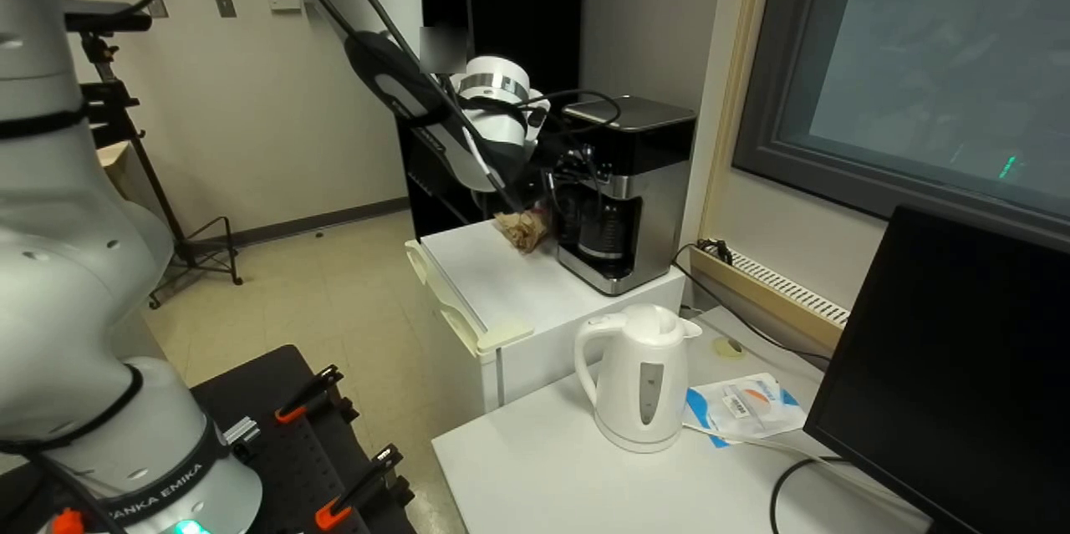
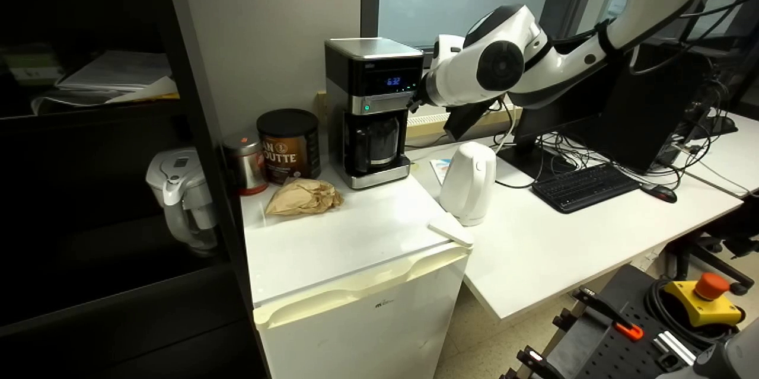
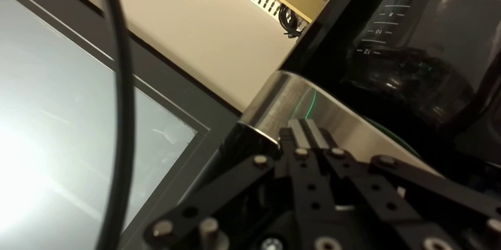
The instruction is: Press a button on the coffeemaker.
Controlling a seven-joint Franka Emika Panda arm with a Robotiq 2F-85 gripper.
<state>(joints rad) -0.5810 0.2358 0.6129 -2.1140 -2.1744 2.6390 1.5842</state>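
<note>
The black coffeemaker [image 1: 656,208] with its silver band stands on a white mini fridge. In an exterior view the coffeemaker [image 2: 379,105] shows a lit blue clock display [image 2: 393,81] and a small green light [image 2: 367,107] on the band. Its dark carafe [image 2: 382,140] is inside. My gripper [image 2: 414,104] is at the right end of the front panel, by the band. In the wrist view the gripper [image 3: 304,128] is shut with its pads together and nothing between them. Its tips are over the silver band [image 3: 336,121]. I cannot tell whether they touch it. The arm hides part of the front in an exterior view.
A white kettle [image 1: 639,383] stands on the desk beside the fridge [image 2: 332,260]. A crumpled paper bag [image 2: 303,196], a coffee tin [image 2: 289,147] and a steel canister [image 2: 246,162] sit left of the coffeemaker. A monitor [image 1: 953,375] and cables are on the desk.
</note>
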